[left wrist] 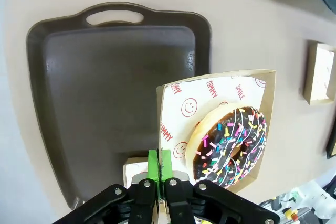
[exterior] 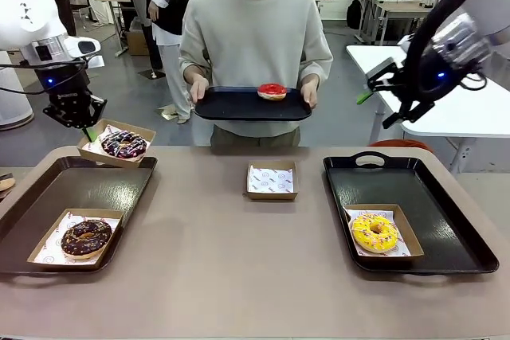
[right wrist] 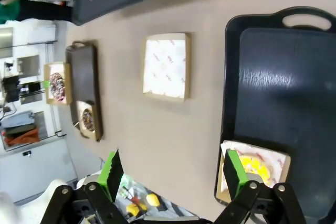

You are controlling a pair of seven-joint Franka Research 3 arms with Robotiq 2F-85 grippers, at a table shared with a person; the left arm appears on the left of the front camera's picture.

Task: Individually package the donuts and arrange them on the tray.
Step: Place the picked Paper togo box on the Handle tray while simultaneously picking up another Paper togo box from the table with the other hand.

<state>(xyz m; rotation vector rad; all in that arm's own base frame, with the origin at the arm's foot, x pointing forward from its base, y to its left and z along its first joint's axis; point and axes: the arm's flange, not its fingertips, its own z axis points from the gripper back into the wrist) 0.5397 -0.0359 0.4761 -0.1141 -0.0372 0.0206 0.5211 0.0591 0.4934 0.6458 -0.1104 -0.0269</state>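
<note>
My left gripper [exterior: 88, 130] is shut on the rim of a paper-lined box [exterior: 102, 151] that carries the dark donut with multicoloured sprinkles [exterior: 123, 144]; the box hangs over the far corner of the left tray [exterior: 56, 197]. In the left wrist view the green pads [left wrist: 159, 162] pinch the box's edge [left wrist: 215, 88] beside that donut [left wrist: 229, 145]. The chocolate-brown donut [exterior: 86, 238] lies boxed on the left tray. On the right tray [exterior: 430, 189] the yellow donut [exterior: 374, 232] sits boxed. A person holds a black tray [exterior: 231, 106] with the red donut [exterior: 272, 91]. My right gripper [exterior: 376, 107] [right wrist: 173, 170] hangs open, high at the right.
An empty paper-lined box [exterior: 271, 180] [right wrist: 165, 66] lies at the table's middle. Most of the left tray [left wrist: 105, 93] and the far part of the right tray [right wrist: 286, 77] are bare. A white table stands behind my right arm.
</note>
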